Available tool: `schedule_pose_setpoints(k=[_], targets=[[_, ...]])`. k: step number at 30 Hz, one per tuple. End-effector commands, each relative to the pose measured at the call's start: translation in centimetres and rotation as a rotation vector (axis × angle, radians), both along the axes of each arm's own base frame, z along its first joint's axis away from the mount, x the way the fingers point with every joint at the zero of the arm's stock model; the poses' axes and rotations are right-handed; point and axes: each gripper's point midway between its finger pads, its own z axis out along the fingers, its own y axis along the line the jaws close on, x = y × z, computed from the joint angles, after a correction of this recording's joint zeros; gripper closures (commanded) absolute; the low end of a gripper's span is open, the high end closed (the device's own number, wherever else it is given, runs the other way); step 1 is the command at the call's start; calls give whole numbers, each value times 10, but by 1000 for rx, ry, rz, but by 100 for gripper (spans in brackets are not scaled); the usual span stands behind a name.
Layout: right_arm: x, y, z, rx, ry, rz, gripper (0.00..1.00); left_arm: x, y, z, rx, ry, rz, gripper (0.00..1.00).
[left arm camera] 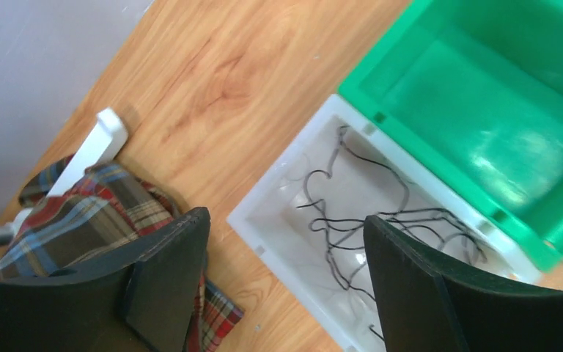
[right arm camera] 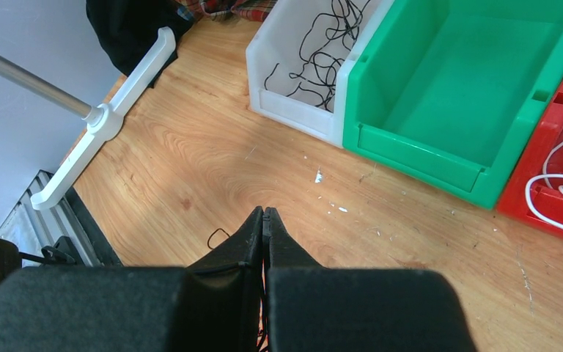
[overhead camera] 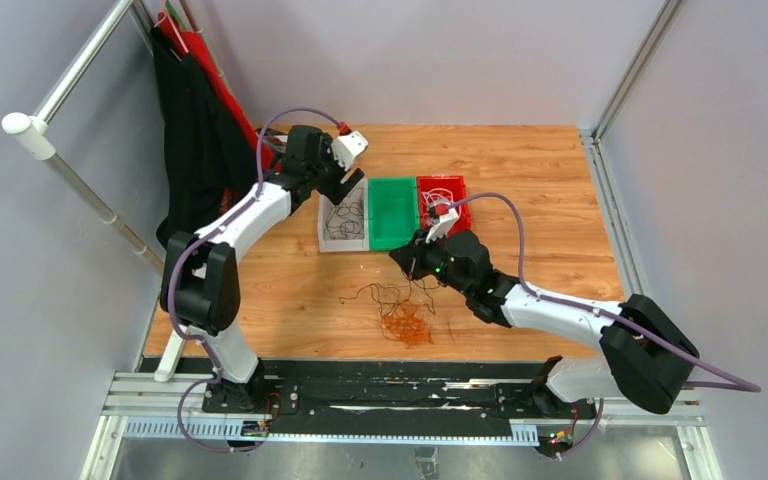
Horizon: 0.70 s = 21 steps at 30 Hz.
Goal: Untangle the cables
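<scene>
Left gripper (left arm camera: 286, 242): jaws wide apart, holding nothing; white bin (left arm camera: 282, 158) beneath it
Right gripper (right arm camera: 264, 213): jaws pressed together; black loop (right arm camera: 216, 236) just beside its tips; whether a strand is pinched, I cannot tell
Risk: a pinched black strand could drag the orange clump (overhead camera: 405, 327) along, since the two look interlaced below this gripper
Cables: thin, curly; black cables (left arm camera: 352, 220) lie right under the left gripper; white cables (right arm camera: 557, 183) sit ahead-right of the right gripper, in the red bin (right arm camera: 550, 139)

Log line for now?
left gripper open over white bin | right gripper shut | black cables in white bin | white cables in red bin | orange tangle on table
</scene>
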Motion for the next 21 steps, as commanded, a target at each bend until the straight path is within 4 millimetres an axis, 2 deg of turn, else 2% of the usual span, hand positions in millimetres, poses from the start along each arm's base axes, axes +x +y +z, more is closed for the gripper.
schedule_pose_setpoints(k=[1,5,8,10,12,14,16,19,21], targets=[[3,-4,10,18,-12,-6,99,-34,-22,15,-42,59,-193,19],[4,-2,14,24,-16,-3,99,-65,-38,6,-96,172,-293,18],[8,3,26,37,-26,3,99,-94,-46,18,-151,246,-373,17],[12,7,41,60,-38,13,99,-124,-49,32,-196,284,-451,12],[17,11,60,87,-55,15,99,-159,-53,43,-257,328,-528,1],[21,15,79,121,-73,11,100,-195,-61,54,-355,367,-615,2],[26,20,95,152,-81,6,100,-221,-67,58,-410,401,-661,2],[34,26,112,201,-59,-23,99,-244,-76,62,-432,434,-700,2],[41,28,120,227,-38,-57,99,-251,-84,61,-396,412,-719,2]])
